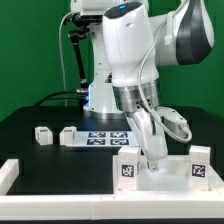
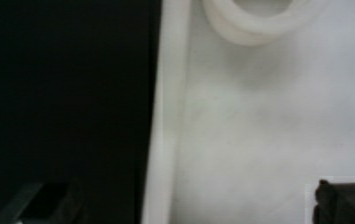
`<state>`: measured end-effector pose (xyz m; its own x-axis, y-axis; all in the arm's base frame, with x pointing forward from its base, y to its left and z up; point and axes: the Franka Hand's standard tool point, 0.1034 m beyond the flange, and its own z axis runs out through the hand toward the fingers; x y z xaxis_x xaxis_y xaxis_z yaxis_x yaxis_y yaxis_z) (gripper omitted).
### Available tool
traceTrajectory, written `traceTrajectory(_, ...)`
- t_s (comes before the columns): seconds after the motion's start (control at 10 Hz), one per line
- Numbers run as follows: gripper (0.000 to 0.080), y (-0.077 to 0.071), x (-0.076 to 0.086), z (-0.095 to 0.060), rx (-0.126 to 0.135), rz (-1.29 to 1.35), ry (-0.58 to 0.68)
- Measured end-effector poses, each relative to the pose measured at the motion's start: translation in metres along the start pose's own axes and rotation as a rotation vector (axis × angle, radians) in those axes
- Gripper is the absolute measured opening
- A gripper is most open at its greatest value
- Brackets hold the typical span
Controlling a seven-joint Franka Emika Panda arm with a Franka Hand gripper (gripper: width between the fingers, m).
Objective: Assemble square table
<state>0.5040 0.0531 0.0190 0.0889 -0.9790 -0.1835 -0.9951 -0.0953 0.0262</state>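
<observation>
The square table's white slab (image 1: 170,172) lies at the front, toward the exterior view's right, with black-white tags at its two ends (image 1: 128,168). My gripper (image 1: 155,152) points down onto the slab. In the wrist view the slab (image 2: 263,120) fills most of the frame, with a round corner socket (image 2: 263,18) at one end. My gripper (image 2: 192,205) is open and holds nothing. Its dark fingertips (image 2: 348,200) stand far apart, one over the slab and one over the black table, with the slab's edge between them. Two short white legs (image 1: 42,135) (image 1: 68,137) lie on the exterior view's left.
The marker board (image 1: 108,138) lies flat behind the slab, in front of the robot's base. A long white L-shaped rail (image 1: 10,176) runs along the front and the exterior view's left edge of the black table. A green wall stands behind.
</observation>
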Motion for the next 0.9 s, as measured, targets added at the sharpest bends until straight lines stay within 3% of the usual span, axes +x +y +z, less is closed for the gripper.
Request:
traceTrajectory(0.4, 0.0622, 0.000, 0.000, 0.000, -0.001, 0.000, 0.000)
traceTrajectory(0.6, 0.0269, 0.002, -0.001, 0.001, -0.007, 0.000, -0.003)
traceTrajectory(0.7, 0.0133, 0.009, -0.001, 0.002, -0.025, 0.004, -0.012)
traceTrajectory(0.8, 0.0133, 0.011, -0.001, 0.002, -0.029, 0.013, -0.015)
traceTrajectory(0.9, 0.0067, 0.012, 0.000, 0.002, -0.029, 0.018, -0.014)
